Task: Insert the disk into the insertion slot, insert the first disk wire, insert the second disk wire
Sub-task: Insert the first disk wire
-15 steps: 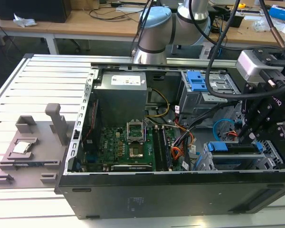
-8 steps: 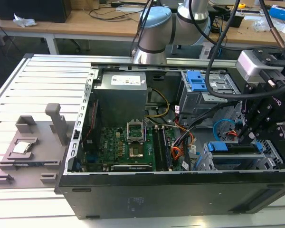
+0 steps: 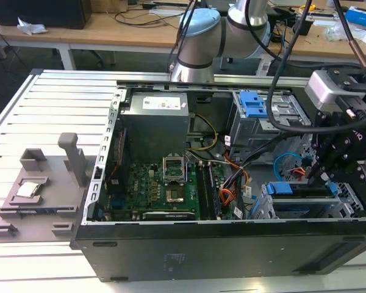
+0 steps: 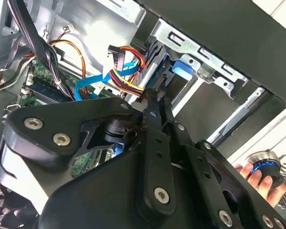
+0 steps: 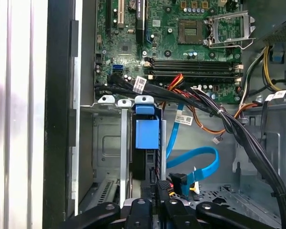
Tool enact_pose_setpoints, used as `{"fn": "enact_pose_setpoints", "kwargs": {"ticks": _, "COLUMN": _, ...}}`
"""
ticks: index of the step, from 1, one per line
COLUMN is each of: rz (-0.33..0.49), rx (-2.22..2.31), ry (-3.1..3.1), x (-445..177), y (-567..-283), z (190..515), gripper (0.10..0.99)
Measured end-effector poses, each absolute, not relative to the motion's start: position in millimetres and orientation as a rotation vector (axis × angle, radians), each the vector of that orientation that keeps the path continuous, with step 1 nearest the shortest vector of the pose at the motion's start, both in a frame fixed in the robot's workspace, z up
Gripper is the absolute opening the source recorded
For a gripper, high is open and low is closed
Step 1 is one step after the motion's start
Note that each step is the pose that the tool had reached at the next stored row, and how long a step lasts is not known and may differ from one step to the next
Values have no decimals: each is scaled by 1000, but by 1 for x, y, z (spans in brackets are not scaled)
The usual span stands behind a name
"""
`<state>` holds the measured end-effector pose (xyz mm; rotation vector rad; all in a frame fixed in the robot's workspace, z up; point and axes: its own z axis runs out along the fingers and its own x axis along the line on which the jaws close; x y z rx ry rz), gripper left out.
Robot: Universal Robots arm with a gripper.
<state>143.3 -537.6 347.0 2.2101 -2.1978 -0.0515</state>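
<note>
Exterior view: the black, open-sided computer case (image 3: 201,256) held a green motherboard (image 3: 158,189) and, low toward the exterior view's right, the insertion slot (image 3: 265,210), a grey perforated sheet-metal bay. The disk (image 3: 279,188) sat inside it, edge-on, its bright blue plastic carrier showing. In the first wrist view the gripper (image 5: 160,191) hung at the disk's end, its black fingers drawn together, beside a red, yellow and black wire bundle (image 4: 126,76); a glossy blue ribbon cable (image 5: 200,157) looped beside it.
</note>
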Motion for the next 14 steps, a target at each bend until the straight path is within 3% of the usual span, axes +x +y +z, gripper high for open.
{"fn": "enact_pose_setpoints", "kwargs": {"ticks": 14, "rz": -52, "rx": 2209, "ry": -2198, "x": 147, "y": -538, "z": 340, "gripper": 165}}
